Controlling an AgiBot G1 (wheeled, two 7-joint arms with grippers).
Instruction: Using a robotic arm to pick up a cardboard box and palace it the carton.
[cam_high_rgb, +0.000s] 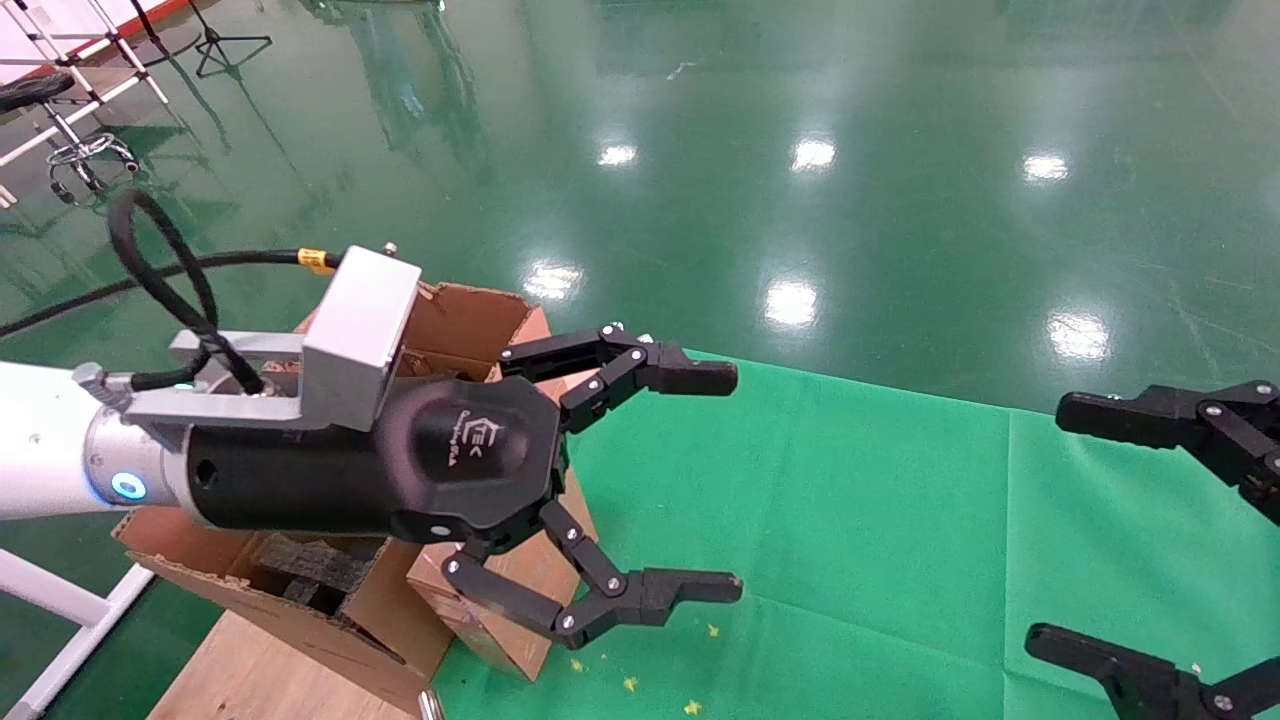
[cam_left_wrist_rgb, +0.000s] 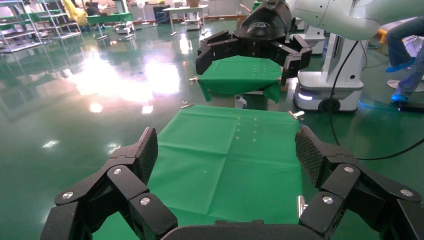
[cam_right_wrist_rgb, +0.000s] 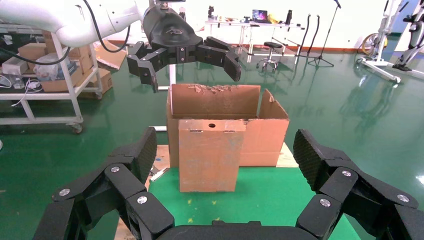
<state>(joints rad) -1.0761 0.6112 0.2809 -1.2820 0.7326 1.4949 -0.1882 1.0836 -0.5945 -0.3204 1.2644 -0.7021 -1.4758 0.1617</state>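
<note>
The left gripper (cam_high_rgb: 735, 480) on the white robotic arm (cam_high_rgb: 50, 450) is hovering over the near end of the carton (cam_right_wrist_rgb: 227, 102), its linkage fingers spread wide and gripping nothing. The slim reddish-brown cardboard box (cam_right_wrist_rgb: 207, 155) is standing upright on the green cloth (cam_high_rgb: 850, 560), pressed against the carton's outer wall — from the right wrist view its narrow top edge with the small round hole sits just below the carton's ragged rim. The step in hand looks like the reach for that box, and to do it well the arm ought to be coming down over the top edge with one finger on each broad face, squared to the box so it isn't shoved into the carton wall. Whether a finger can slip between box and carton is hard to judge from here. The right gripper (cam_high_rgb: 1040, 525) is waiting off to the side above the cloth — open too, and empty.
</note>
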